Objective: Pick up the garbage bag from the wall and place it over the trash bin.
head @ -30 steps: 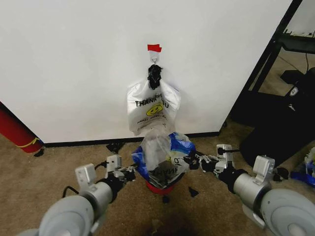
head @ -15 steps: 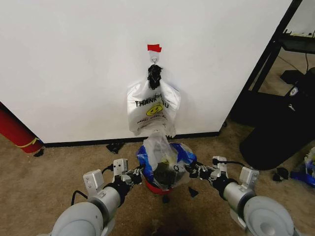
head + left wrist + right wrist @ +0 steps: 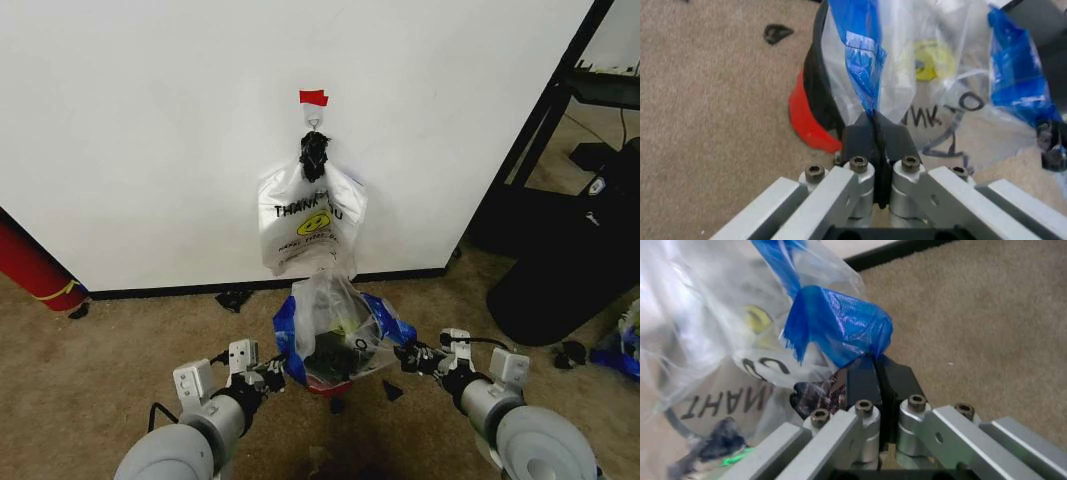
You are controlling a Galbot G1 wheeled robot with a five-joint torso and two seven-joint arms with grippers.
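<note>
Head view showed the garbage bag (image 3: pixel 338 335) stretched open between the two grippers and hanging directly over the trash bin (image 3: pixel 327 381), low on the carpet (image 3: pixel 90 370) in front of the wall (image 3: pixel 150 130); holding opposite edges apart looked meant to keep the mouth wide enough to drop around the bin's rim. The left gripper (image 3: pixel 272 371) sat at the bag's left edge and the right gripper (image 3: pixel 406 357) at its right, both arms reaching forward and low, roughly level with each other. In the left wrist view the left gripper (image 3: pixel 875 131) had its jaws pressed together on a blue fold of plastic, the bin's red base just beside it. The right wrist view showed the right gripper (image 3: pixel 875 371) likewise pinching a blue bunched edge. A second "THANK YOU" bag (image 3: pixel 310 222) hung on the wall hook (image 3: pixel 314 120) above, apart from the work.
</note>
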